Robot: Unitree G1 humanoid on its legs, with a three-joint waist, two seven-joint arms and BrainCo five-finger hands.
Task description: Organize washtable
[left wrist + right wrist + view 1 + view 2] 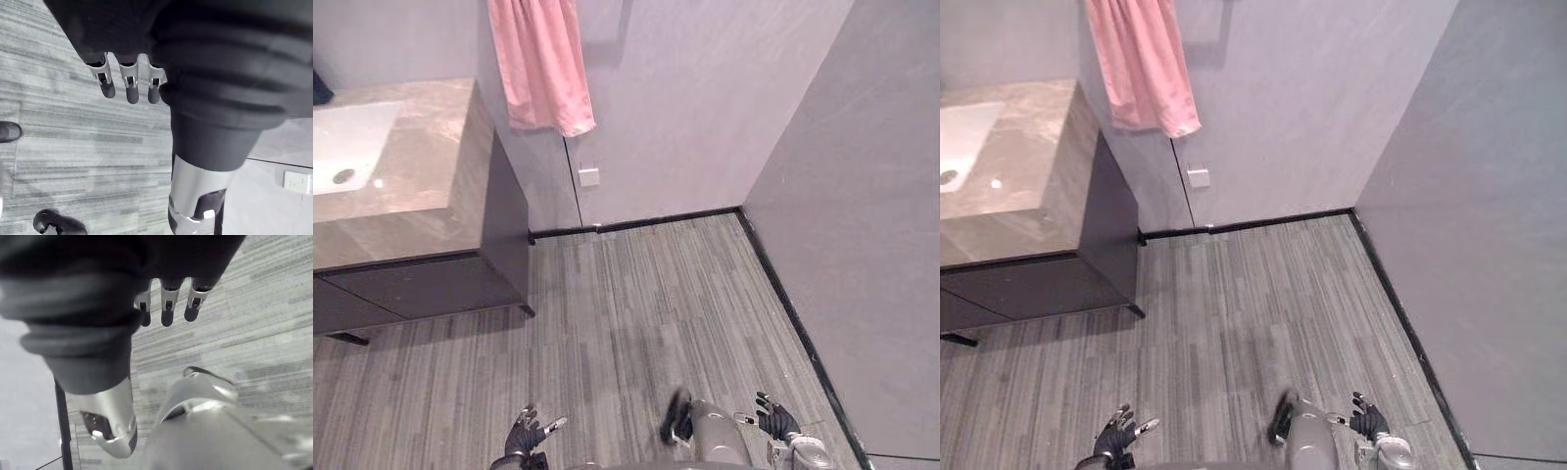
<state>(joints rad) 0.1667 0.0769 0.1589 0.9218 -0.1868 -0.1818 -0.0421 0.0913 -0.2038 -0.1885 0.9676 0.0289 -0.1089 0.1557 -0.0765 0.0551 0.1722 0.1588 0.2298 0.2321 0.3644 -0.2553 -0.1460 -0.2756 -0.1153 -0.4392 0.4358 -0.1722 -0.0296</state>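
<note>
Washtable (pixel 423 162) sits well apart — left hand (pixel 524 434) and right hand (pixel 774 419) hang slack.

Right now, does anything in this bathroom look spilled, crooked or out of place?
Nothing stands out. The pink towel hangs on the wall beside the washtable, the sink looks intact, and the left robot hand and right robot hand are open, low over the floor.

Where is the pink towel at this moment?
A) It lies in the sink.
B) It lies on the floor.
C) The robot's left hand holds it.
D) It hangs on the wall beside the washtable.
D: the pink towel hangs against the grey wall, just past the end of the washtable.
</note>
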